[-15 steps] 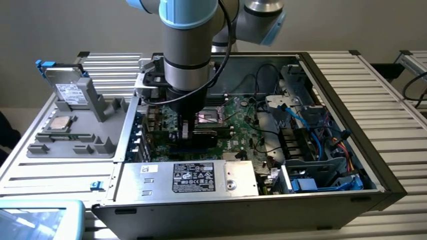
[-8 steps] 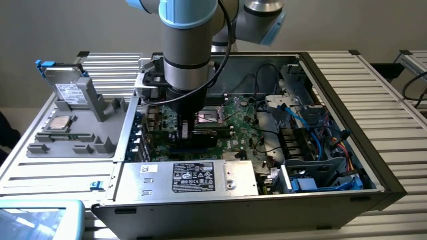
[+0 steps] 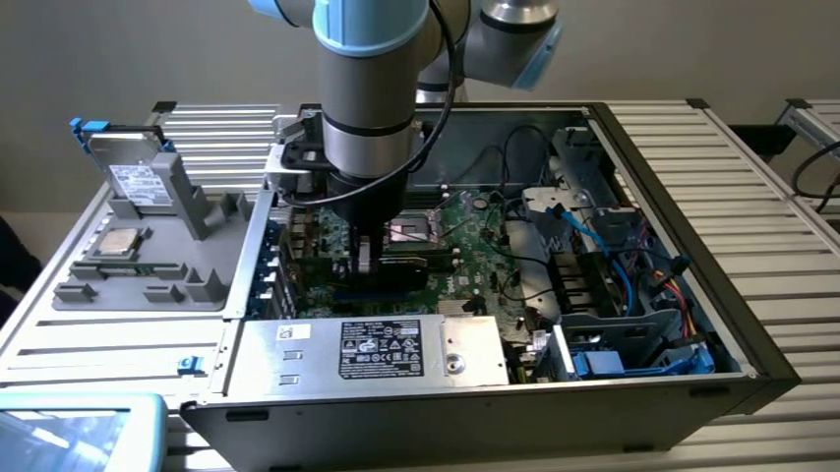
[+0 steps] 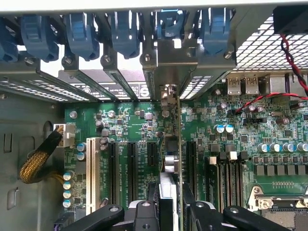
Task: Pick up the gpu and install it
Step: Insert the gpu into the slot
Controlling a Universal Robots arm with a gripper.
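Slatted bench (image 3: pixel 749 167) carries open case (image 3: pixel 630 408); inside, claw (image 4: pixel 169 209) clamps gpu (image 4: pixel 173 159) edge-on, directly beneath, long axis parallel to motherboard slots (image 4: pixel 131 163), bracket (image 4: pixel 175 60) at rear panel (image 4: pixel 96 84)

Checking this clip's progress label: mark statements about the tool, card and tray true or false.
1. The tool is inside the open computer case, over the green motherboard. True.
2. The flat green circuit card with a silver end bracket lies on the grey tray. False: it stands on edge between the tool's fingers, above the motherboard.
3. A silver box-shaped drive with a white label stands in the grey tray. True.
4. The tray is at the exterior view's right of the case. False: it is at the left.
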